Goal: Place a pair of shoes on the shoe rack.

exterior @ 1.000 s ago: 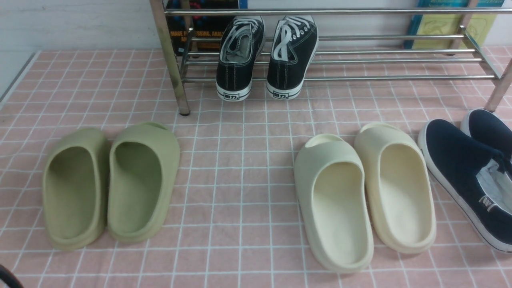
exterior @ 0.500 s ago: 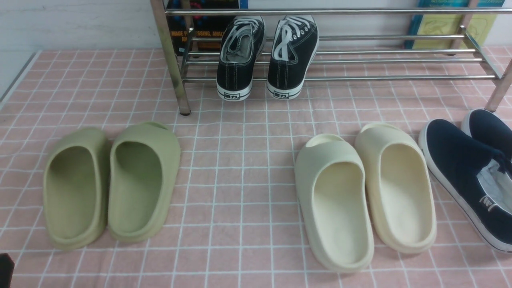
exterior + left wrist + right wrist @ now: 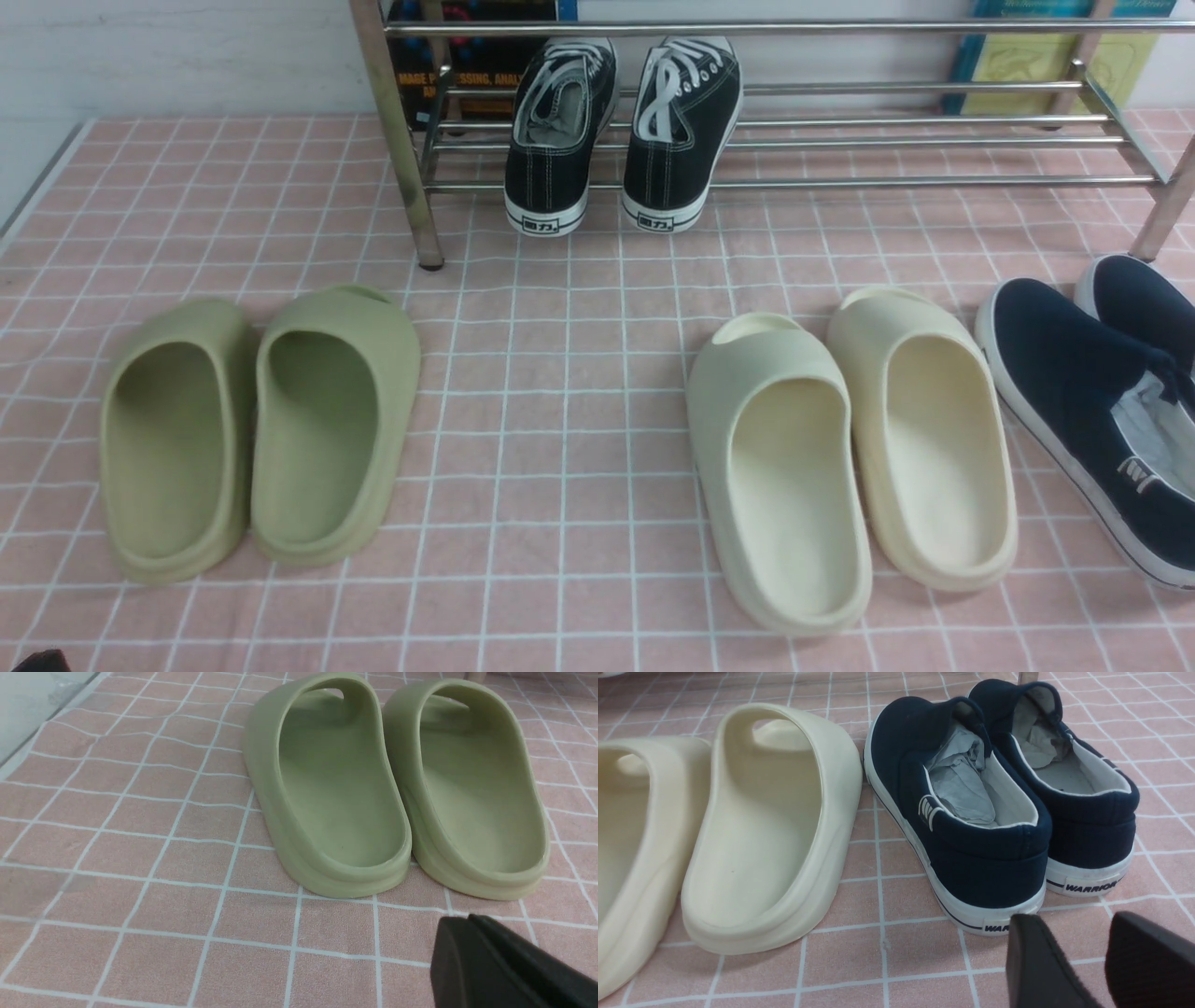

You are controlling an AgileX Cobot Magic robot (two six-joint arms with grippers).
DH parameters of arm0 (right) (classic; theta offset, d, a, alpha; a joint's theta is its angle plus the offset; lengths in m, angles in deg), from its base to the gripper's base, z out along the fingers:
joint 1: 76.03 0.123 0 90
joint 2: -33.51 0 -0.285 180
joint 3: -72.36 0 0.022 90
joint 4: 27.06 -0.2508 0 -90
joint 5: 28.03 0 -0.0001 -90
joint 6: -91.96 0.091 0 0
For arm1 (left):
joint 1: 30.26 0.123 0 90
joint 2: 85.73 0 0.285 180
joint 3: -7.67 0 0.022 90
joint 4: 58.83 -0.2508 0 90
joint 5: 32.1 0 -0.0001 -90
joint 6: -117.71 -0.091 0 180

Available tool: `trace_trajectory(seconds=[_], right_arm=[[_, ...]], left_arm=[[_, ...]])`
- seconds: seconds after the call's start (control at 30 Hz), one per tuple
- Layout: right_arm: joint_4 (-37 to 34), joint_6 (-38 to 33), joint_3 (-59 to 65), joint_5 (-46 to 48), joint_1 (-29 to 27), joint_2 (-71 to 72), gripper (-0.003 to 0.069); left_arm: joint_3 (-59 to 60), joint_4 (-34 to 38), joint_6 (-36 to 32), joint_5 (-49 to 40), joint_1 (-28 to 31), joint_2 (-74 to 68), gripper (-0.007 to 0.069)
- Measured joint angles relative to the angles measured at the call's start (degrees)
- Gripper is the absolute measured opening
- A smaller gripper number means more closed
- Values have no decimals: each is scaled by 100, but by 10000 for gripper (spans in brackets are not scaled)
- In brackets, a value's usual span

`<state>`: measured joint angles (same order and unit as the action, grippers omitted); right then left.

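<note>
The two black canvas sneakers, the left one (image 3: 558, 131) and the right one (image 3: 680, 126), stand side by side on the lower bars of the steel shoe rack (image 3: 934, 142), toes to the back and heels overhanging the front bar. My left gripper (image 3: 469, 918) is shut and empty, low over the pink cloth just in front of the olive slides; only a dark sliver of it (image 3: 37, 661) shows in the front view. My right gripper (image 3: 1078, 926) is open and empty, just on my side of the heels of the navy slip-ons. Neither gripper is near the sneakers.
Olive slides (image 3: 261, 429) (image 3: 397, 788) lie front left, cream slides (image 3: 850, 457) (image 3: 770, 826) front right, navy slip-ons (image 3: 1102, 401) (image 3: 999, 812) at far right. Books (image 3: 467, 75) lean behind the rack. The table's edge (image 3: 37, 177) runs along the left.
The dark piece of my left arm at the front view's lower left corner has sunk lower and nearly left the view. The sneakers and other shoes have not moved.
</note>
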<state>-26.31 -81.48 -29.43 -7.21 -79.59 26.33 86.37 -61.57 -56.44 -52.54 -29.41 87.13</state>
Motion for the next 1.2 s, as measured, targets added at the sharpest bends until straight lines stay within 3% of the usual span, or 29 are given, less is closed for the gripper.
trace_trajectory(seconds=[1.2], right_arm=[[1,0,0,0,0,0,240]], left_arm=[[-5,-262,-45,-19,0,0,28]])
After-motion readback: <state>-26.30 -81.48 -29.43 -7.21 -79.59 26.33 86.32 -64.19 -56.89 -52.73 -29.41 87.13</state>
